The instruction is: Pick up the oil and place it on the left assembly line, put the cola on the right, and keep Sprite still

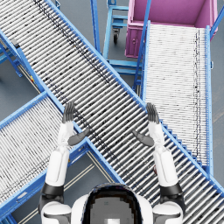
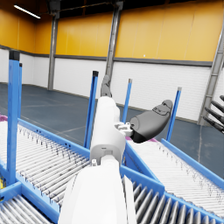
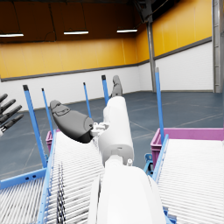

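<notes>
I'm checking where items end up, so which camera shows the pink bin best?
The head view: the pink bin sits at the far end of the right conveyor, its open inside showing. The right wrist view shows only part of its wall; the left wrist view, barely a sliver.

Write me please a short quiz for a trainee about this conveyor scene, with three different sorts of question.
1. True or false: the left hand holds a bottle.
2. The bin at the far end of the right conveyor is: A pink, B green, C black.
3. Fill in: the right hand holds nothing and its fingers are apart, so it is ___.
Key: 1 false; 2 A; 3 open.
</notes>
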Tool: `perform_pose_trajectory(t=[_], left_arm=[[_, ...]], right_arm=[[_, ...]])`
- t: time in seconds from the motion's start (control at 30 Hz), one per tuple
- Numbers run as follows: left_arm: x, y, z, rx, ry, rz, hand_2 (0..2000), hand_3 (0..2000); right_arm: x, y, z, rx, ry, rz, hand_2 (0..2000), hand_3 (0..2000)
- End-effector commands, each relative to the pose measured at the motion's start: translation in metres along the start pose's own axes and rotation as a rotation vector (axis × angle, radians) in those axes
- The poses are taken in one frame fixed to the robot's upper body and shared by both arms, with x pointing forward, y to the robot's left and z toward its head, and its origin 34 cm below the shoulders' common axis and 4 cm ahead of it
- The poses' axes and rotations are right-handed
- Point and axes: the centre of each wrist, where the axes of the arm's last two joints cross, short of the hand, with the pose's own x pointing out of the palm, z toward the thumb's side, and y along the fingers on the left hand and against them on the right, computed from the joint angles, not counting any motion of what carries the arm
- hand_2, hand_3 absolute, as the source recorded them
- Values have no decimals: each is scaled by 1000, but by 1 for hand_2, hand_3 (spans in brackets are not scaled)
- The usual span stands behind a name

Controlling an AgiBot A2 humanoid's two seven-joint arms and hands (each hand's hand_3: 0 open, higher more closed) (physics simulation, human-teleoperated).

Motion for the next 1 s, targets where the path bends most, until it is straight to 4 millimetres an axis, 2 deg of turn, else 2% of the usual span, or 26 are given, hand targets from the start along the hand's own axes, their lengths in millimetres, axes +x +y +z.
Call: perform_pose_trajectory(t=[0.03, 0.23, 0.33, 0.57, 0.73, 0.77, 1.0], left_arm=[[-5, 10, 25, 111, 51, 23, 0, 0], [-10, 23, 47, 216, 318, 76, 0, 0], [-16, 27, 58, 259, 396, 116, 0, 0], [-26, 20, 64, 272, 438, 174, 0, 0], [-35, 17, 63, 261, 442, 215, 0, 0], [-30, 17, 60, 254, 437, 195, 0, 0], [-35, 15, 59, 248, 434, 218, 0, 0]], right_arm=[[-2, -8, 24, -106, 50, -15, 0, 0], [-2, -14, 42, -199, 315, -57, 0, 0], [-6, -17, 54, -248, 392, -89, 0, 0], [-14, -11, 62, -274, 437, -141, 0, 0], [-23, -6, 56, -241, 437, -182, 0, 0], [-23, -6, 56, -241, 437, -183, 0, 0], [-24, -2, 54, -233, 430, -194, 0, 0]])
